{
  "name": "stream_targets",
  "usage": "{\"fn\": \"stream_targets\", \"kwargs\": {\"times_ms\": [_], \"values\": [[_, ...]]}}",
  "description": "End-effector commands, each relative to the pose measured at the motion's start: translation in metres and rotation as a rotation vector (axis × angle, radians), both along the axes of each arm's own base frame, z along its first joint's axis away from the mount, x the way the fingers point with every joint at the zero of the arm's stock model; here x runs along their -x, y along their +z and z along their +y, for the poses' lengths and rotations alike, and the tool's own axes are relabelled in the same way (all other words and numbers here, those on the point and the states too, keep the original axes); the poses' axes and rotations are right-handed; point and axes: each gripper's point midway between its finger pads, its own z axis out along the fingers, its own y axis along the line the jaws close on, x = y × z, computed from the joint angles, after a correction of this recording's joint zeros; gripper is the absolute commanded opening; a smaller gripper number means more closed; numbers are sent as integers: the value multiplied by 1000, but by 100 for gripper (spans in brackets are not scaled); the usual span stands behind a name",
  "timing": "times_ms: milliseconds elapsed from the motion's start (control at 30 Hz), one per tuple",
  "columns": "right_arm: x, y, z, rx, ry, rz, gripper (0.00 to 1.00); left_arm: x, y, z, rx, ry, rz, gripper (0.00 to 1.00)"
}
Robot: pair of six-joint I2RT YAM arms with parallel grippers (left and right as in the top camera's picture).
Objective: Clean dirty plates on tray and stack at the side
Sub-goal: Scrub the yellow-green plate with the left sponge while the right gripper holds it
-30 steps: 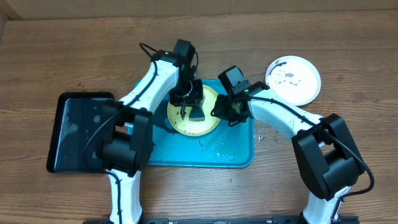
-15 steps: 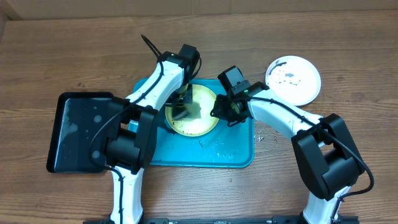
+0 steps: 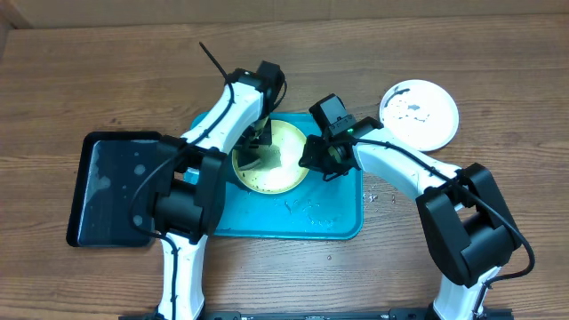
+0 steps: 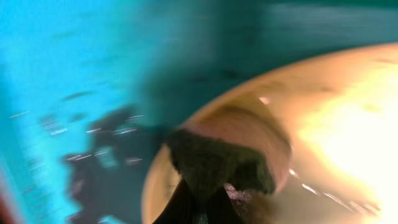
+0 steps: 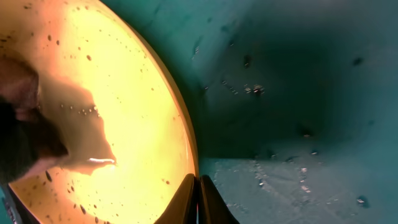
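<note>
A yellow-green plate (image 3: pixel 286 165) with dark specks lies on the teal tray (image 3: pixel 331 215). My left gripper (image 3: pixel 252 158) is shut on a dark green scrub pad (image 4: pixel 217 165), which presses on the plate's (image 4: pixel 336 118) left part near its rim. My right gripper (image 3: pixel 310 160) is shut on the plate's right rim (image 5: pixel 194 168), and a dark shadow lies on the tray (image 5: pixel 298 93) beside that rim. In the right wrist view the pad (image 5: pixel 18 146) shows at the far left of the plate (image 5: pixel 112 87). A white plate (image 3: pixel 420 113) with black smudges sits on the table at the right.
A black rectangular tray (image 3: pixel 116 188) lies on the table just left of the teal tray. Water drops and specks (image 3: pixel 307 206) dot the teal tray's front part. Bare wooden table (image 3: pixel 107 80) surrounds everything.
My left gripper has swept the scrub pad leftward across the plate, from its middle to its left edge. The right gripper has kept its hold on the rim.
</note>
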Motion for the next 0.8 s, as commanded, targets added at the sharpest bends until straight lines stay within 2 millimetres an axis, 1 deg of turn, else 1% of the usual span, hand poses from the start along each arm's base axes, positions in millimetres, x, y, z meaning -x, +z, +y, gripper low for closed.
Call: {"fn": "stream_targets", "kwargs": {"times_ms": [0,33,67,100,267,367,433,467,500,533,567,633,700,767], "values": [[-3,-5,-13,51,-31,-6,4,4,4,-69,415,-178,87,4],[-3,-5,-13,50,-34,-6,4,7,14,-94,571,-252,92,4],[-3,-5,-13,49,-35,-5,4,9,18,-103,626,-267,95,4],[-3,-5,-13,49,-35,-6,4,9,20,-107,652,-266,97,4],[-6,-4,-12,40,-49,-11,4,11,18,-112,661,-228,107,4],[-6,-4,-11,38,-48,-13,4,11,14,-110,643,-222,106,4],[-5,-4,-11,39,-48,-10,4,7,8,-97,564,-198,92,4],[-5,-5,-12,40,-48,-9,4,5,4,-85,489,-166,81,4],[-5,-5,-12,41,-48,-10,4,-1,-2,-56,317,-96,53,4],[-6,-4,-12,43,-48,-12,4,-3,-3,-40,227,-66,37,4],[-6,-5,-13,46,-50,-13,4,-5,-2,-12,70,-25,13,4],[-6,-5,-13,48,-50,-15,4,-5,3,13,-74,6,-9,4],[-7,-4,-13,47,-50,-16,4,-4,10,33,-189,48,-31,4],[-7,-2,-13,48,-49,-17,4,-4,16,41,-240,89,-53,4]]}}
